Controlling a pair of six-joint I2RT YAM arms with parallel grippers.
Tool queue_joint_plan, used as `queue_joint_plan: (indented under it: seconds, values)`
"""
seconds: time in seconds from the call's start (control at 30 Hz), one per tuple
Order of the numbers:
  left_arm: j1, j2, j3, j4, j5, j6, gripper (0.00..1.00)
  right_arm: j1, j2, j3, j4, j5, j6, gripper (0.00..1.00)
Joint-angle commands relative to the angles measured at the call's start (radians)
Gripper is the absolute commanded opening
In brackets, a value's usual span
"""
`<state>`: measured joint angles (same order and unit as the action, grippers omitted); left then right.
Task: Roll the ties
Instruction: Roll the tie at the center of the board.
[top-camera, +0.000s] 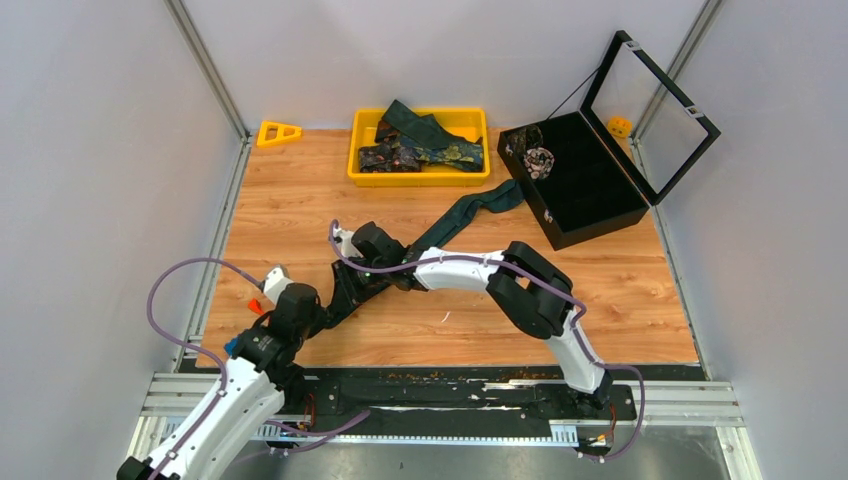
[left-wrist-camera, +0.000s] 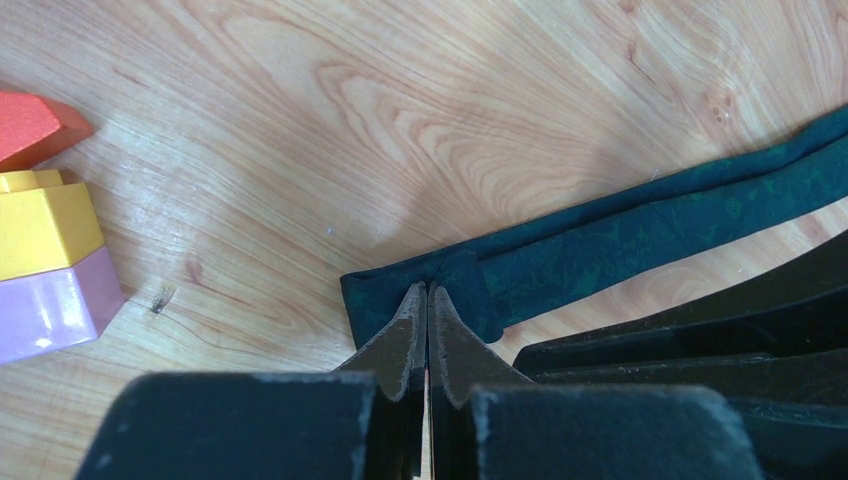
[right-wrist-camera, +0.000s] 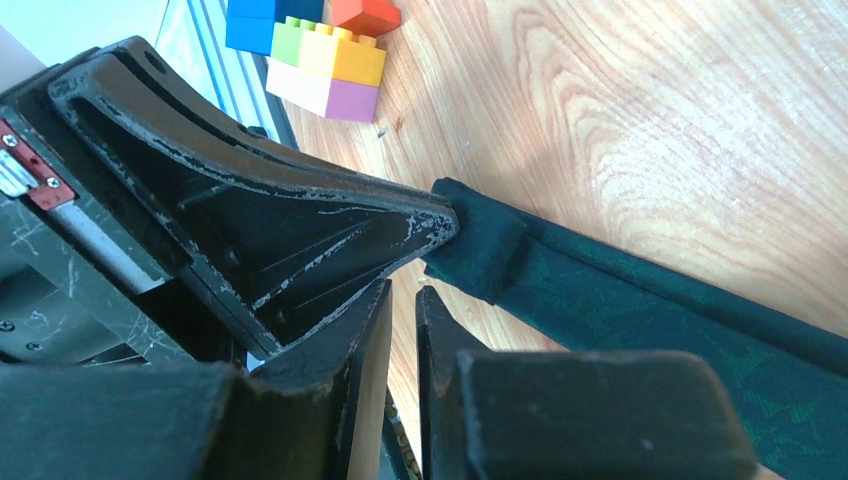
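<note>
A dark teal-green tie lies diagonally across the wooden table, and its near end disappears under my right arm. My left gripper is shut, its tips pressed together on the tie's folded narrow end. From above, the left gripper meets the right gripper at that end. In the right wrist view my right gripper stands slightly open just beside the tie. Only bare wood shows between its fingers. More patterned ties lie piled in the tray.
A yellow tray sits at the back centre. A black case with its clear lid raised stands at the back right, with a rolled tie inside. A yellow triangle lies back left. Toy blocks stand close to the left gripper.
</note>
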<state>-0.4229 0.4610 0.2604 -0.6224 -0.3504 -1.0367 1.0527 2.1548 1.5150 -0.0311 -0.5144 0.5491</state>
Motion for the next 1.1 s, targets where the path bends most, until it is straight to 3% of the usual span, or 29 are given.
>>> queue_joint_plan:
  seconds: [0.0, 0.53, 0.83, 1.07]
  values:
    - [0.006, 0.006, -0.021, 0.052, 0.010, -0.015, 0.00, 0.005, 0.028, 0.057, -0.008, -0.004, 0.006, 0.17]
    - [0.006, 0.008, -0.039, 0.082, 0.025, -0.014, 0.00, 0.006, 0.087, 0.095, -0.027, -0.001, -0.005, 0.16]
    - [0.006, 0.005, -0.043, 0.100, 0.045, 0.005, 0.00, 0.004, -0.006, 0.021, 0.061, 0.033, 0.005, 0.16]
    - [0.006, 0.004, -0.044, 0.099, 0.049, 0.006, 0.00, 0.004, 0.039, 0.061, 0.046, 0.024, 0.015, 0.18]
